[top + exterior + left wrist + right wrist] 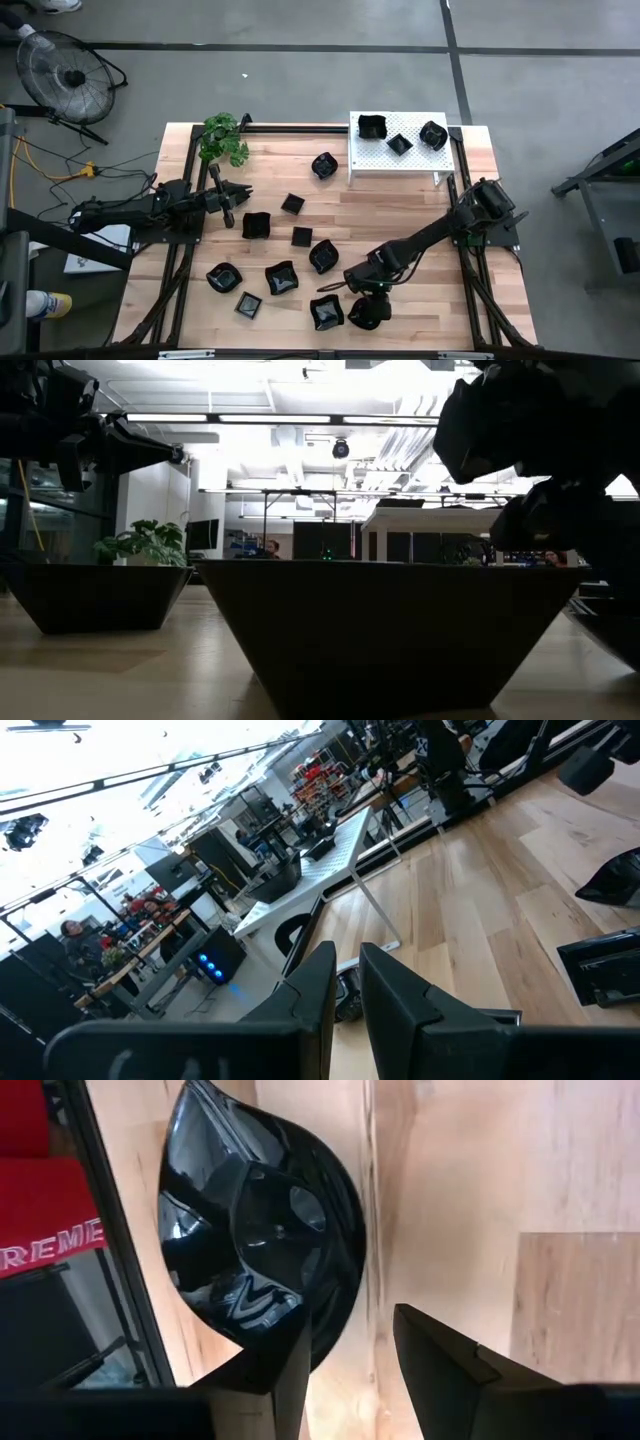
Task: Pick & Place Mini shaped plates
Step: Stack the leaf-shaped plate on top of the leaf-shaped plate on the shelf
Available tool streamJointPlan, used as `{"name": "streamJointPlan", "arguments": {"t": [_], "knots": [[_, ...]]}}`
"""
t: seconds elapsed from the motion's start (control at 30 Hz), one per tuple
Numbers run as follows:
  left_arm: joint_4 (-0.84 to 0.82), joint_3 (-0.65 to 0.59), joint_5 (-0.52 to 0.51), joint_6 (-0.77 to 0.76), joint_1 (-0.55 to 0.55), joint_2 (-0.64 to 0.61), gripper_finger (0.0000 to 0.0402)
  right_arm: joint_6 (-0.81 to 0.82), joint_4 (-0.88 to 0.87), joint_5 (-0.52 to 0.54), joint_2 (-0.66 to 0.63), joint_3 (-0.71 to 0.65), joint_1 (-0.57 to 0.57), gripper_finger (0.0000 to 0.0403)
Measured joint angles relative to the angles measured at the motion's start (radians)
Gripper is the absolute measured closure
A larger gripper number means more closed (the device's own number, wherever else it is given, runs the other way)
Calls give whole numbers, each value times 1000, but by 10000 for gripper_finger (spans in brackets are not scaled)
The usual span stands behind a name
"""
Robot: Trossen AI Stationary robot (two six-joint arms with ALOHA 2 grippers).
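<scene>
Several glossy black mini plates lie scattered on the wooden table, among them a square one [292,204] and a wavy one [281,278]. Three more sit on the white perforated rack [400,165] at the far right. My right gripper [366,298] is open, low over a rounded plate [250,1230] near the table's near edge. One finger [280,1360] stands over the plate's rim and the other [440,1360] outside it over bare wood. My left gripper [347,982] is shut and empty, held above the table's left side [232,197]. My right gripper comes at the rounded plate from above with its fingers on either side of the plate's rim [335,1330]. I cannot tell whether a finger touches it. The plate lies flat on the table.
A potted green plant [224,138] stands at the far left corner. A wavy plate [326,313] lies just left of the right gripper. Black frame rails [185,250] run along both table sides. In the low view, one wavy plate [390,630] fills the foreground.
</scene>
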Motion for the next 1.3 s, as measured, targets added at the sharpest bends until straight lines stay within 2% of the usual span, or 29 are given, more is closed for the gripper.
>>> {"name": "streamJointPlan", "arguments": {"t": [0.57,1.3], "knots": [[0,0,0,0,0,0,356,81,31,31,-1,0,16,263],[0,0,0,0,0,0,356,269,44,28,-1,0,17,263]]}}
